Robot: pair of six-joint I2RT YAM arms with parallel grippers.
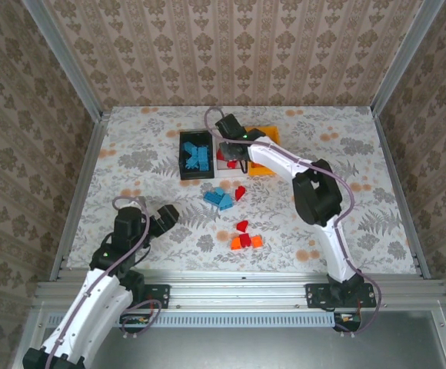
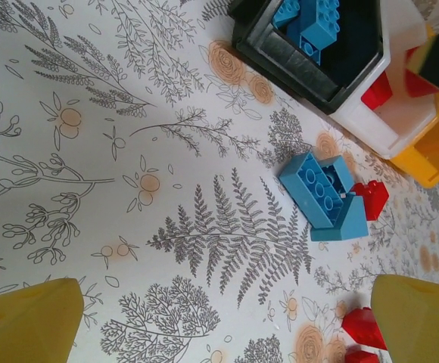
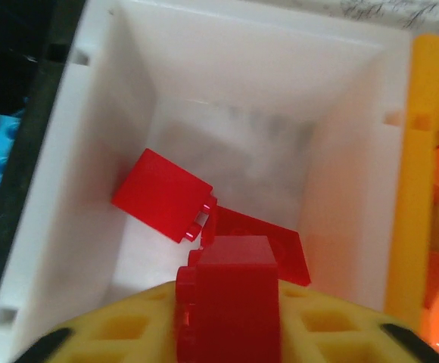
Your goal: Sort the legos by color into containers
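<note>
The containers stand in a row at the back: a black bin (image 1: 183, 158) holding light blue legos (image 1: 198, 157), a white bin (image 3: 227, 68) and an orange-yellow bin (image 3: 412, 189). My right gripper (image 1: 231, 151) hangs over the white bin, opening around a red lego (image 3: 231, 302) between its yellow fingers. Two more red legos (image 3: 163, 195) lie on that bin's floor. Loose on the table are light blue legos (image 2: 325, 193), a red lego (image 2: 371, 198), and a red and orange cluster (image 1: 246, 241). My left gripper (image 2: 227, 321) is open above bare table, near left of the loose legos.
The table has a floral cloth (image 1: 138, 146) and metal rails along its sides (image 1: 81, 184). Patterned walls close in the back and both sides. The right arm (image 1: 315, 192) reaches across the table's right half toward the bins.
</note>
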